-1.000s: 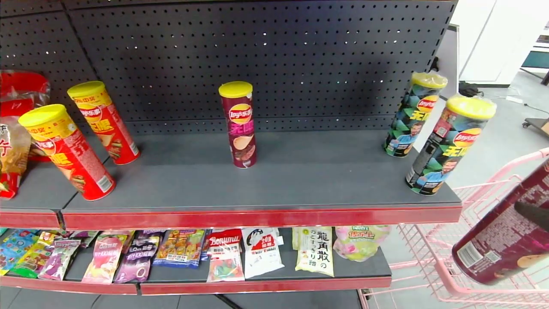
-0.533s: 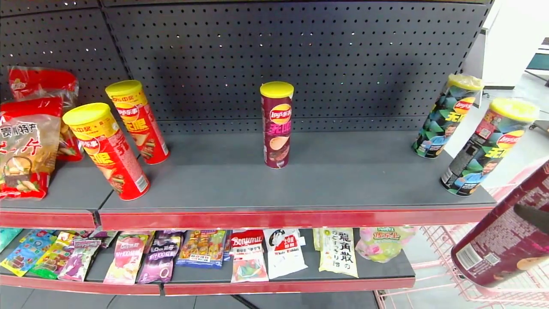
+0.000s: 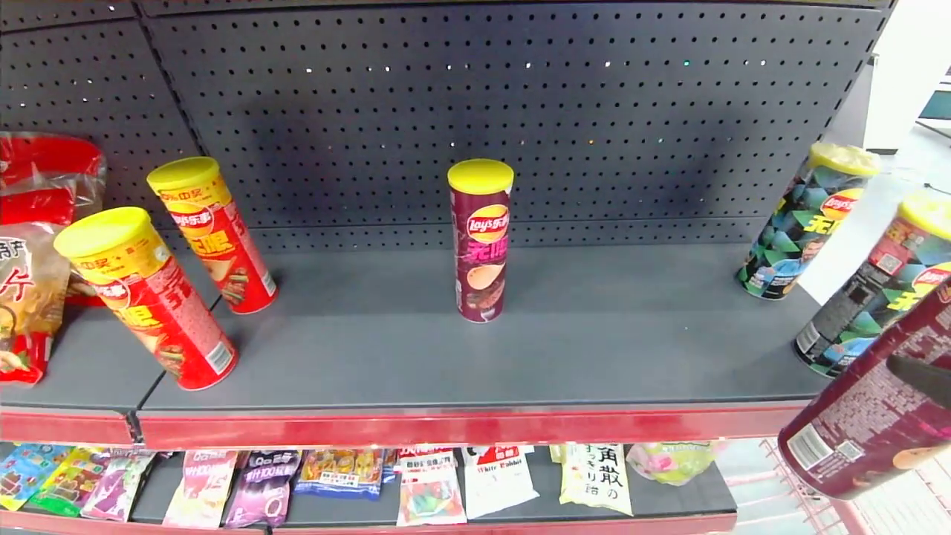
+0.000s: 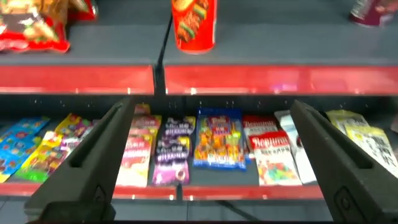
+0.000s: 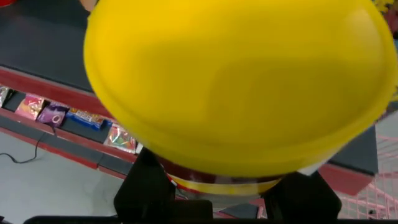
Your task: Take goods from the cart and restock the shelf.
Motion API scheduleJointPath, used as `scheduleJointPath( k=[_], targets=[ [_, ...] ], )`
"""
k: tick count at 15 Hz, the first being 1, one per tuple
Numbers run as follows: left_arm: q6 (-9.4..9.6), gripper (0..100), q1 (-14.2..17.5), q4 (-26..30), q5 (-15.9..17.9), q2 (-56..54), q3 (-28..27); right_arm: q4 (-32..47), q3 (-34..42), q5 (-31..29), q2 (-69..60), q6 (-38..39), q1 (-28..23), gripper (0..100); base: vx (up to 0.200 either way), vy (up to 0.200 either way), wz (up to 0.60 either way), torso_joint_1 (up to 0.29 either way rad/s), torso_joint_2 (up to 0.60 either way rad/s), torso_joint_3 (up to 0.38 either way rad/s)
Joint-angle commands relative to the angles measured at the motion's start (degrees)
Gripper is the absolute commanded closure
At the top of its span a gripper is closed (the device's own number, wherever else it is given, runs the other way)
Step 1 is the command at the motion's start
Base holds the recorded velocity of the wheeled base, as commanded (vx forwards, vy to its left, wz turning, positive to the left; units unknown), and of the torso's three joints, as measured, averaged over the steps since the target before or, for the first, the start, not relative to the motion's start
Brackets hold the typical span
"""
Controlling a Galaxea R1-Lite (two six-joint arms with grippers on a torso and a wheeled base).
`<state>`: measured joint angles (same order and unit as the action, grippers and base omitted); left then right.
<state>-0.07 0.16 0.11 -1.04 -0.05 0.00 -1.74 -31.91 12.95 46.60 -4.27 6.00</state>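
A maroon chip can with a yellow lid (image 5: 236, 81) is tilted in my right gripper (image 5: 217, 196), which is shut on it. In the head view the same can (image 3: 862, 423) hangs off the right end of the grey shelf (image 3: 446, 427), below its red front edge, with one dark finger (image 3: 921, 377) across it. A matching maroon can (image 3: 479, 241) stands upright mid-shelf. My left gripper (image 4: 214, 165) is open and holds nothing, in front of the lower shelf's snack packets (image 4: 214, 140).
Two red cans (image 3: 148, 297) (image 3: 212, 234) stand at the shelf's left beside red snack bags (image 3: 30, 260). Two dark patterned cans (image 3: 810, 223) (image 3: 869, 297) stand at its right end. A pink cart (image 3: 843, 516) sits below the held can. Open shelf space flanks the middle can.
The head camera has moved, so the shelf shows lower and closer and the cart has mostly slid out of sight. The held can keeps its place at lower right.
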Motion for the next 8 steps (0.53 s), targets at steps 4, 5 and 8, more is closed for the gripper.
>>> scheduleJointPath(
  k=[4, 5, 8],
  targets=[
    [-0.01, 0, 0.02, -0.02, -0.11, 0.05, 0.00, -0.01, 0.71, 1.38, -0.02, -0.13, 2.62, 100, 0.100, 0.000, 0.00, 0.005, 0.00, 0.001],
    [-0.01, 0, 0.02, -0.02, -0.02, 0.05, 0.00, -0.01, 0.63, 1.47, 0.07, -0.13, 2.79, 100, 0.000, 0.000, 0.00, 0.000, 0.00, 0.000],
    [-0.01, 0, 0.02, -0.11, -0.11, 0.05, 0.00, -0.01, 0.63, 1.91, 0.15, -0.22, 3.49, 100, 0.000, 0.000, 0.00, 0.000, 0.00, 0.000]
  ],
)
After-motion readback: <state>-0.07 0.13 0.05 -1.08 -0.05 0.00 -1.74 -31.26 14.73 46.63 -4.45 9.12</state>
